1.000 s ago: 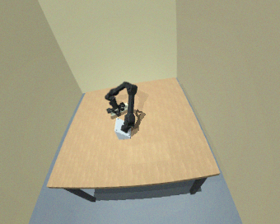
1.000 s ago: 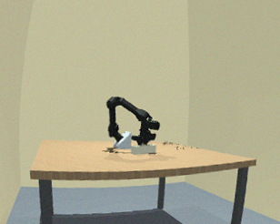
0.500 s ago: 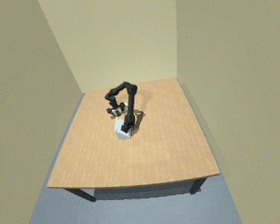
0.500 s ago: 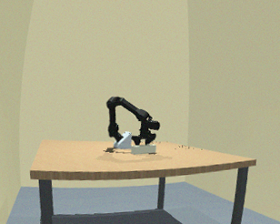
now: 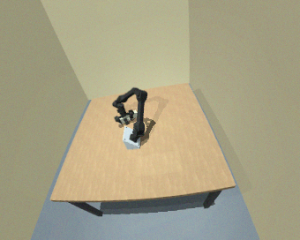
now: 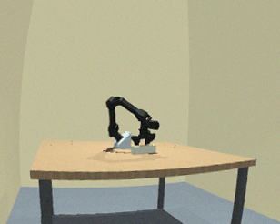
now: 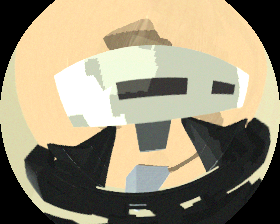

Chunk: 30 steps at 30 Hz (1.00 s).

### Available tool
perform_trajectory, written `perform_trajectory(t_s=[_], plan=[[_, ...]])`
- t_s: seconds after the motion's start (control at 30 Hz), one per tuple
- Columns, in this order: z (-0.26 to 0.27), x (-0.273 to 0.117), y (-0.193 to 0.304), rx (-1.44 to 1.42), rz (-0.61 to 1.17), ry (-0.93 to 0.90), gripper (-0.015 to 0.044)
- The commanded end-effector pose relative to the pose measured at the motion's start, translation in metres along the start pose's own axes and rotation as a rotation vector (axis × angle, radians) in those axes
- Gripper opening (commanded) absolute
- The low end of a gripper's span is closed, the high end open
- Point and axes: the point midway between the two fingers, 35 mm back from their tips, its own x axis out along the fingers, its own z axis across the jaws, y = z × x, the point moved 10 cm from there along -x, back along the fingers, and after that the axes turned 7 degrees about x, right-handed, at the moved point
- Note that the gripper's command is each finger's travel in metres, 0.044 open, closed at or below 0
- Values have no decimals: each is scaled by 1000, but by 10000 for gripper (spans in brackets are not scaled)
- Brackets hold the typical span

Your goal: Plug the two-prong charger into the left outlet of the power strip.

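While pincer (image 5: 126, 118) (image 6: 143, 142) (image 7: 149, 122) gapes empty, power strip (image 6: 143, 149) (image 7: 170, 65) lies on tabletop (image 5: 146, 172) (image 6: 126, 164).

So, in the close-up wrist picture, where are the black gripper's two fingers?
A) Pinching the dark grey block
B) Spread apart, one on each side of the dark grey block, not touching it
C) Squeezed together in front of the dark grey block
B: the black gripper is open, and light wooden tabletop shows between each finger and the dark grey block.
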Motion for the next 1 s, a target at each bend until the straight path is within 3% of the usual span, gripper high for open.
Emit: perform_trajectory(t_s=[0.0, 0.97], plan=[[0, 0, 2, 3, -4, 1, 440], [-1, 1, 13, 10, -19, 1, 440]])
